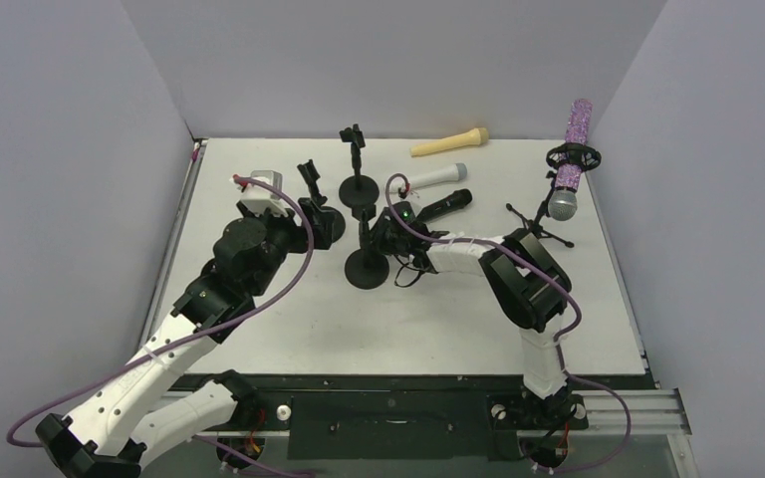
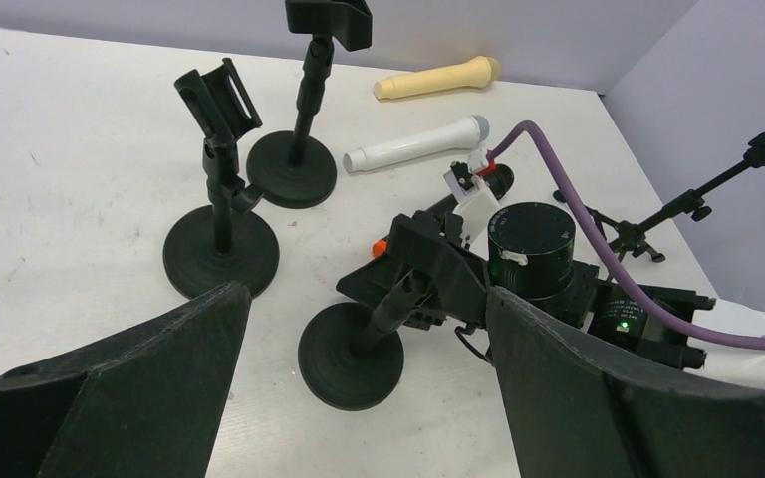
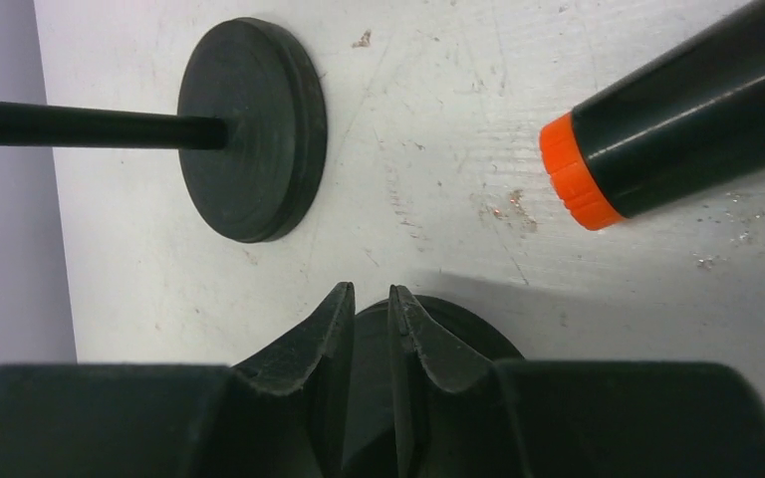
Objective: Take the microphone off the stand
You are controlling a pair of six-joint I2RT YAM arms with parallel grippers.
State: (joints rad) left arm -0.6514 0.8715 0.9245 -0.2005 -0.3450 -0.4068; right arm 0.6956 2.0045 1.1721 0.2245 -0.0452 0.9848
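A purple glitter microphone (image 1: 573,149) with a silver head sits in the shock mount of a tripod stand (image 1: 543,224) at the right back. A black microphone (image 1: 445,207) with an orange ring lies flat on the table, also in the right wrist view (image 3: 687,105). My right gripper (image 1: 374,237) (image 3: 369,294) is shut on the pole of a round-base black stand (image 1: 367,267) (image 2: 351,354), whose clip is hidden. My left gripper (image 1: 304,231) (image 2: 367,301) is open and empty, to the left of that stand.
Two more empty clip stands (image 1: 359,187) (image 1: 321,219) stand behind, also in the left wrist view (image 2: 221,254) (image 2: 292,167). A white microphone (image 1: 436,176) and a cream one (image 1: 448,142) lie at the back. Grey walls enclose the table (image 1: 289,339).
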